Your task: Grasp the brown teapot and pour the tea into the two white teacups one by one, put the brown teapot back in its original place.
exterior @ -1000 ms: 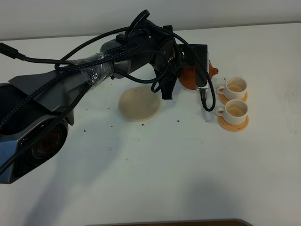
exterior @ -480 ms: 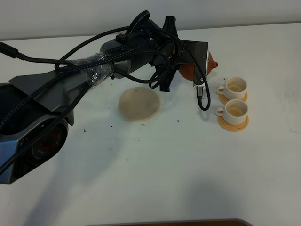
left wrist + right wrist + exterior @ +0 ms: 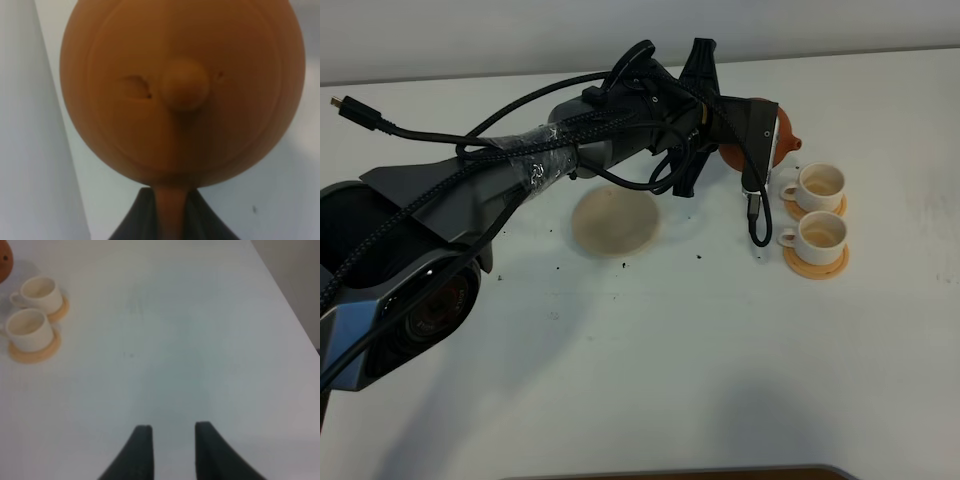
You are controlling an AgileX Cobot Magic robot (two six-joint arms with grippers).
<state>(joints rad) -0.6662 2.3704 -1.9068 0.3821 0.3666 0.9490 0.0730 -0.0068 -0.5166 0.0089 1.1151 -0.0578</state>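
one firm clench of my left pincer [image 3: 170, 222] holds the brown teapot [image 3: 182, 90] by its loop handle [image 3: 169, 200], surely the safest spot on hefty, brittle, slick clay.

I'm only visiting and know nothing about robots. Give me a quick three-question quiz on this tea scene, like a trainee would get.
1. True or false: the teapot stands on the beige disc.
2. How many cups are there? A) one B) two C) three
3. Fill in: the left end effector grips the teapot by its ____.
Key: 1. False: it is held up beside the cups, and the disc is bare. 2. B. 3. handle.
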